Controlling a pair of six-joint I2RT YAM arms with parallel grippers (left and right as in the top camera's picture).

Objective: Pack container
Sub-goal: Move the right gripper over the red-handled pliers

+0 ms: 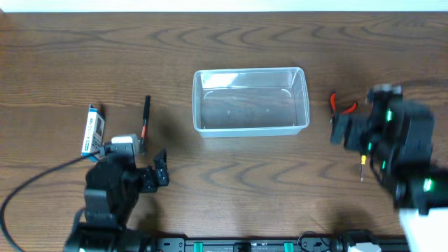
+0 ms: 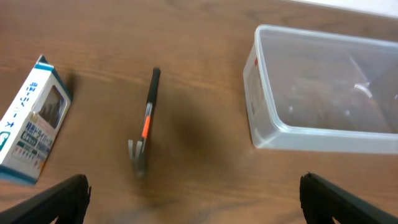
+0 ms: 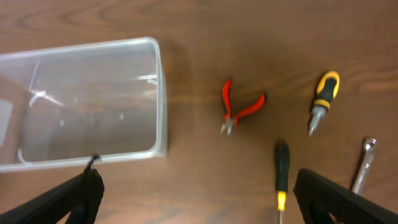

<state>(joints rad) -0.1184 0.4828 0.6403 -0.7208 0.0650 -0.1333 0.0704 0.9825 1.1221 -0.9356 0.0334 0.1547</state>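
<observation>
The clear plastic container (image 1: pixel 198 105) stands empty at the table's middle back. It also shows in the left wrist view (image 2: pixel 261 99) and the right wrist view (image 3: pixel 159 93). My left gripper (image 1: pixel 159 173) is open and empty, hovering near the front left; in its wrist view (image 2: pixel 196 205) a small hammer (image 2: pixel 146 124) lies just ahead. My right gripper (image 1: pixel 341 130) is open and empty to the right of the container; in its wrist view (image 3: pixel 196 199) it hangs above the table near a black screwdriver (image 3: pixel 282 171).
A blue-and-white box (image 1: pixel 92 128) lies at the far left, beside the hammer (image 1: pixel 145 122). Red pliers (image 3: pixel 239 109), a stubby yellow-and-black screwdriver (image 3: pixel 323 99) and a metal wrench (image 3: pixel 364 165) lie right of the container.
</observation>
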